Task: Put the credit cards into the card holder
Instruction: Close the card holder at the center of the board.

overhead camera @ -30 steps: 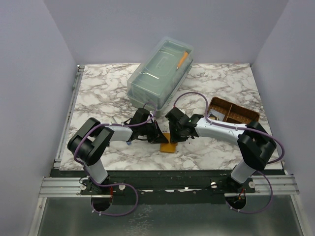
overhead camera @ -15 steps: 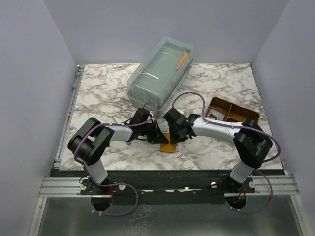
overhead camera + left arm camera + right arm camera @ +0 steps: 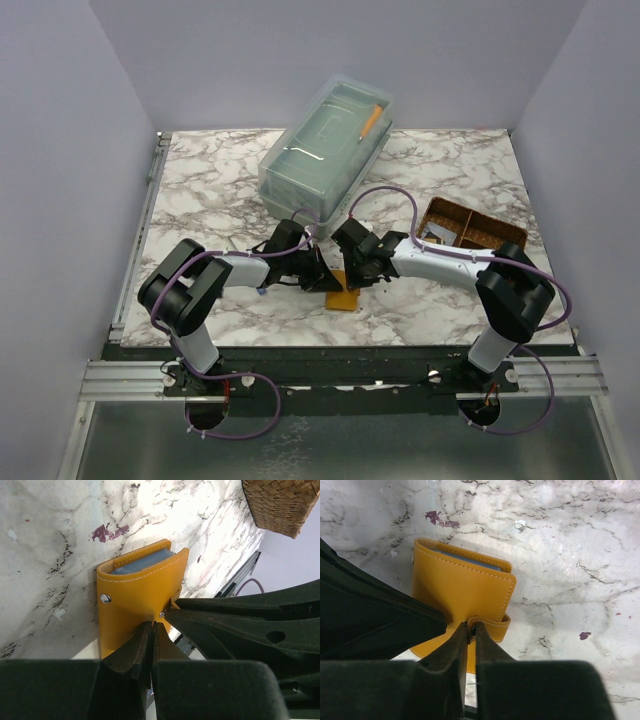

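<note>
The card holder [image 3: 343, 296] is an orange-tan folded wallet, lying flat on the marble table between both arms. Grey-blue credit cards [image 3: 142, 563] show as thin edges inside its fold, also seen as card edges [image 3: 470, 560] in the right wrist view. My left gripper [image 3: 152, 626] is shut, its tips pressing on the middle of the card holder [image 3: 135, 597]. My right gripper [image 3: 471, 627] is shut on the snap tab [image 3: 495, 625] of the card holder [image 3: 462, 590]. From above, the left gripper [image 3: 326, 280] and right gripper [image 3: 358, 280] meet over the wallet.
A clear lidded plastic box [image 3: 325, 150] with an orange pen [image 3: 370, 120] on top stands behind the grippers. A brown woven divided tray [image 3: 475, 228] sits at the right, with something pale in one compartment; the woven tray [image 3: 285, 505] also shows in the left wrist view.
My right gripper has closed from partly open onto the snap tab and shifted slightly left. The left gripper and the wallet stay where they were.
</note>
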`<state>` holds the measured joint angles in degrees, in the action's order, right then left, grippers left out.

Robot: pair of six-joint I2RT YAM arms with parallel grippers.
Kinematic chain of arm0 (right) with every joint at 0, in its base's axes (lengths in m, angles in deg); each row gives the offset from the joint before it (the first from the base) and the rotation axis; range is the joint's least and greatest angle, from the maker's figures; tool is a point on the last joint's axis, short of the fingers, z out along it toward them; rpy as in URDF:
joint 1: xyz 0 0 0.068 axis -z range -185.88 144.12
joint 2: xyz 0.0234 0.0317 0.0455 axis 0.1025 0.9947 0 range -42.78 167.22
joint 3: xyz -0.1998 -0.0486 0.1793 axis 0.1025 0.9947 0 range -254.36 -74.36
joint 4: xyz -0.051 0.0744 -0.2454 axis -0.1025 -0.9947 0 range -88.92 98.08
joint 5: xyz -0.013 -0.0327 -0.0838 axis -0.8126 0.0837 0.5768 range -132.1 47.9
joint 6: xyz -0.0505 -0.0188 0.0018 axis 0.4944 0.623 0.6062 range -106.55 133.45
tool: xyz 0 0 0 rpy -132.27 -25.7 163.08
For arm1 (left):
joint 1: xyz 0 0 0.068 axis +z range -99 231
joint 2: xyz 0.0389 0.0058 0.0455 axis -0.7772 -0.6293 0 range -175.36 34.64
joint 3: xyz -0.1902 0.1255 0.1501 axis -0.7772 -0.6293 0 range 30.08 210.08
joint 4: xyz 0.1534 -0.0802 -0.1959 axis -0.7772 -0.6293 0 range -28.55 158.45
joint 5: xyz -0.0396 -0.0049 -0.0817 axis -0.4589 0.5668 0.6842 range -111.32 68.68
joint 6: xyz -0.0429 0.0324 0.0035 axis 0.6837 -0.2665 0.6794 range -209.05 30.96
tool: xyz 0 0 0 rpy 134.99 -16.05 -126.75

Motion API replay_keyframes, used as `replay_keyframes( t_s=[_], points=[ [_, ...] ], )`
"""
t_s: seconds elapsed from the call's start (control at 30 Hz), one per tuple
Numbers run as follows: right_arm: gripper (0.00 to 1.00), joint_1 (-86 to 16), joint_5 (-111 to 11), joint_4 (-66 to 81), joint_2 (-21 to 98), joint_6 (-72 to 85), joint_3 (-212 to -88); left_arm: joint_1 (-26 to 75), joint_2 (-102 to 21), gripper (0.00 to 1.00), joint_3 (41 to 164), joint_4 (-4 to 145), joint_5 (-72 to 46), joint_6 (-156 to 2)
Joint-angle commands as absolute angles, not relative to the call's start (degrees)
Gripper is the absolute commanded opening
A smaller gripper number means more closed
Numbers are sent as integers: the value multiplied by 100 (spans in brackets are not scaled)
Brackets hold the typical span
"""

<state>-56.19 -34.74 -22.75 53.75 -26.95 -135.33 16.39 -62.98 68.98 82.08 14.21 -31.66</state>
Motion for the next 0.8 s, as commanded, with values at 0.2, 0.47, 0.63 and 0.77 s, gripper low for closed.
replay_keyframes(
  t_s=[0.2, 0.47, 0.63, 0.77],
  points=[
    [23, -5662, -3729, -1950, 5317, -2690, -13516, 1559, -6461, 2, 7022, 8244, 1375, -3400],
    [14, -5660, -3740, -2013, 5390, -2672, -13499, 1558, -6446, 2, 7014, 8249, 1375, -3409],
    [10, -5661, -4092, -1960, 5438, -2647, -13427, 1558, -6450, 2, 7029, 8243, 1379, -3410],
    [6, -5654, -4348, -1962, 5458, -2647, -13339, 1558, -6474, 2, 7041, 8244, 1383, -3410]
  ],
)
